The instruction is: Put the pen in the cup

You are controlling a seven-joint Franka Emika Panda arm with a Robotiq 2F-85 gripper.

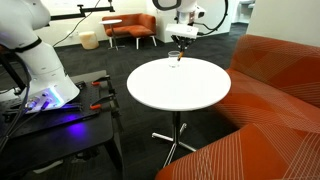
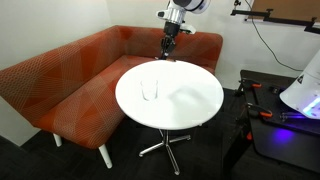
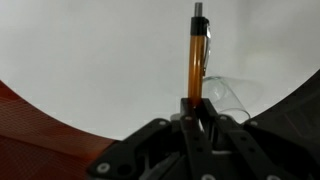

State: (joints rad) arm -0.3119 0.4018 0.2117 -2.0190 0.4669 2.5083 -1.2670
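My gripper (image 3: 196, 103) is shut on the pen (image 3: 195, 55), an orange-brown stick with a dark tip that points away from the jaws in the wrist view. The clear cup (image 3: 224, 92) lies just beyond and to the right of the jaws there, on the round white table (image 3: 90, 60). In an exterior view the gripper (image 2: 168, 48) hangs above the table's far edge, and the cup (image 2: 150, 90) stands upright left of the table's middle, well apart from it. In an exterior view the gripper (image 1: 179, 48) holds the pen (image 1: 178, 58) over the table's far rim.
An orange-red sofa (image 2: 60, 80) wraps round the table's back and side. The robot's base cart (image 1: 50, 115) with tools and a purple light stands beside the table (image 1: 180, 85). A small orange sofa stands far behind. The floor is dark carpet.
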